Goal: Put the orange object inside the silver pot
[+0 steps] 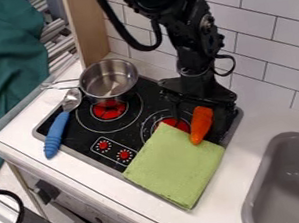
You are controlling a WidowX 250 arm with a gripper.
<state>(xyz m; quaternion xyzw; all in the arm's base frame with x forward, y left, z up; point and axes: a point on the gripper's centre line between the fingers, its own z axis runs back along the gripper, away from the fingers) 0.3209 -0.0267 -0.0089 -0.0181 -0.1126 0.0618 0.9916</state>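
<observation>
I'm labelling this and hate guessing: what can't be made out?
In the camera view:
- Sink: cut off by the right and bottom edges.
- Right burner: partly hidden by the cloth.
- Whether the gripper touches the orange object: too small, black against black stove.

A black stove [83, 128] with red rings sits in a white counter [20, 134]. A light green cloth [175, 166] lies flat, partly on the stove. A spoon with a blue handle [56, 133] lies over its edge. A gray sink [258, 177] is near. A big dark green cloth [5, 58] is at the left.
</observation>
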